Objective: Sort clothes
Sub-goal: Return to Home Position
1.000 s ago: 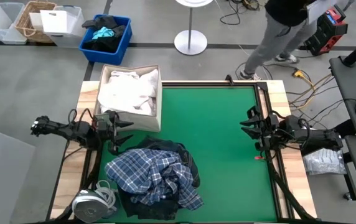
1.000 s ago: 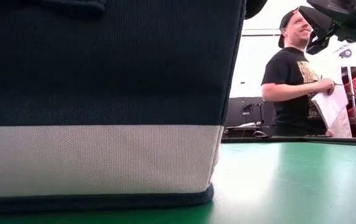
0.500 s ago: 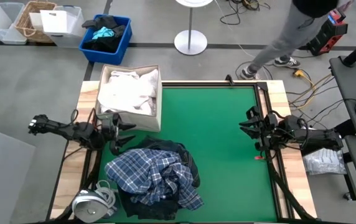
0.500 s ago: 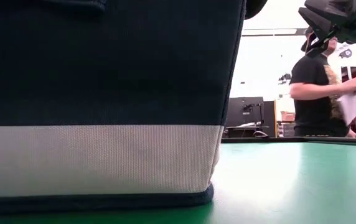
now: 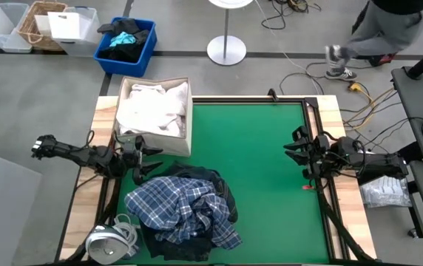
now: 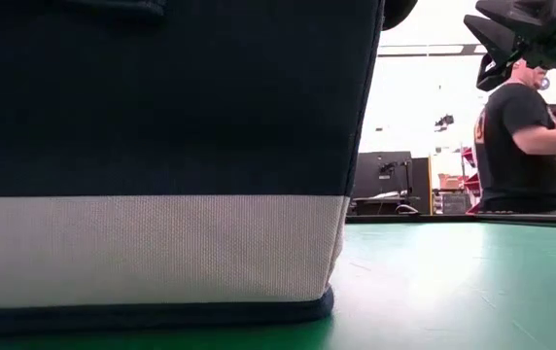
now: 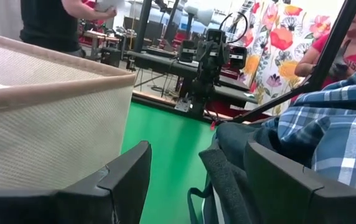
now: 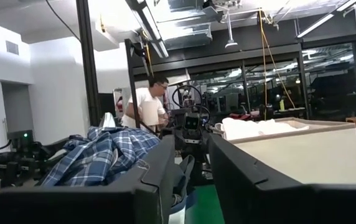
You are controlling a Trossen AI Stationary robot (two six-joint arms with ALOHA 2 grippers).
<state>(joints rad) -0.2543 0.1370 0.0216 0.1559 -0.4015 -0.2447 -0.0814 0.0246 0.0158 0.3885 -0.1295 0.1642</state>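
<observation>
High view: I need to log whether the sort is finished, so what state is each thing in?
white organizer: upright, filled.
white shirts: bunched inside the white organizer.
plaid shirt: crumpled, on top of a heap.
dark clothes: crumpled under the plaid shirt.
navy organizer: upright.
left gripper: open, empty, at the table's left edge.
right gripper: open, empty, at the right edge.

Both arms stretch inward, left hand (image 5: 149, 158) and right hand (image 5: 291, 150) agape.
</observation>
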